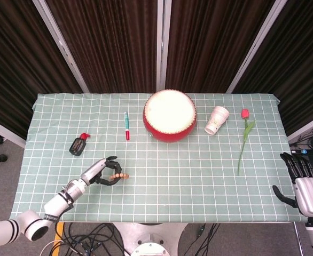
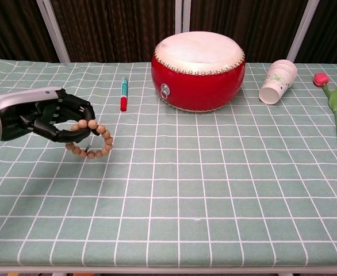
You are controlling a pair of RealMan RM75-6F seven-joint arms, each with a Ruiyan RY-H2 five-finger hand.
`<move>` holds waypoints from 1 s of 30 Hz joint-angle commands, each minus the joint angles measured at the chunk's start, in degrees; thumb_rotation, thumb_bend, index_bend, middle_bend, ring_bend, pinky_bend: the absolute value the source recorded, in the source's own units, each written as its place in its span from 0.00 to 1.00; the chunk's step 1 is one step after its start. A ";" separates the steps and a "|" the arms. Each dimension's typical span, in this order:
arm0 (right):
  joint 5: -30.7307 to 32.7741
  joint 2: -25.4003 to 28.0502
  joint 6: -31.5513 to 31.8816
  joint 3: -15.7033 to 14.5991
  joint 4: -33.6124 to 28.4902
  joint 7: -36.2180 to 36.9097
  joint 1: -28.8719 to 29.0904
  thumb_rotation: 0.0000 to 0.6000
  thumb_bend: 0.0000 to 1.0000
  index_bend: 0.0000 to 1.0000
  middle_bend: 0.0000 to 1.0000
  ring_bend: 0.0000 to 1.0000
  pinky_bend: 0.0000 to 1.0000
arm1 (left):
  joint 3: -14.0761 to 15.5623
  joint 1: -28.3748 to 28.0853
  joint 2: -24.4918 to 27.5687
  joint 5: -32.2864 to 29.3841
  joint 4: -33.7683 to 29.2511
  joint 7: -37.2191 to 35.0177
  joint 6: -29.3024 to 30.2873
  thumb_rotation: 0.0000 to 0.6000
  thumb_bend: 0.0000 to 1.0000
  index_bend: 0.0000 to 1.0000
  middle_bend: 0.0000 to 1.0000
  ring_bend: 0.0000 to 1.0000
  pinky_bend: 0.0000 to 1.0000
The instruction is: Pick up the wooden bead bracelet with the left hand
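Left hand (image 2: 39, 118): curling its dark fingers (image 2: 71, 112) through the bracelet (image 2: 91, 141) and gripping it, palm turned inward.
Bracelet: hanging from those fingers as a loop, dangling just below the fingertips and sitting clear above the tablecloth (image 2: 214, 190).
Marker (image 2: 123, 94): lying beyond the fingers, toward the drum (image 2: 198, 70).
Drum: standing well past the fingertips, up and to the right.
Right hand (image 1: 306, 186): hovering off the table's far right edge, fingers apart, holding nothing.
Cup (image 2: 278, 81) and rose (image 2: 332, 98): lying far from the left hand's fingers.
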 commanded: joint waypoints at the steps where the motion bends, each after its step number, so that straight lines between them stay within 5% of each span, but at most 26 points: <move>1: -0.14 0.02 0.15 -0.01 0.00 0.00 -0.06 1.00 0.22 0.00 0.06 0.00 0.00 | 0.27 -1.63 7.03 -0.03 -7.43 -25.21 -6.28 1.00 0.46 0.61 0.66 0.33 0.07; 5: -0.25 0.07 0.37 -0.03 -0.05 -0.04 -0.18 1.00 0.22 0.00 0.06 0.00 0.00 | 1.06 -1.80 6.72 3.04 -5.89 -33.29 -4.73 0.99 0.46 0.59 0.65 0.33 0.07; 12: -0.30 0.11 0.51 0.01 -0.27 -0.37 -0.26 1.00 0.22 0.00 0.06 0.00 0.00 | 1.85 -1.82 5.48 4.56 -4.28 -38.85 -2.21 0.45 0.46 0.57 0.63 0.33 0.07; 18: -0.78 1.20 1.87 0.69 -1.08 -1.59 -0.36 1.00 0.22 0.00 0.06 0.00 0.00 | 1.91 -1.71 5.26 3.47 -4.37 -41.89 -1.54 0.19 0.41 0.56 0.63 0.33 0.07; 23: -1.51 3.14 2.99 1.46 -2.81 -3.04 -0.21 1.00 0.22 0.00 0.06 0.00 0.00 | 0.79 -0.17 3.78 0.16 -3.50 -32.92 -0.07 0.18 0.39 0.55 0.63 0.33 0.07; 30: -2.06 4.96 2.58 1.82 -4.73 -4.16 0.39 1.00 0.22 0.00 0.06 0.00 0.00 | -1.96 2.95 0.75 -7.85 -4.57 -15.40 1.96 0.35 0.36 0.59 0.67 0.33 0.08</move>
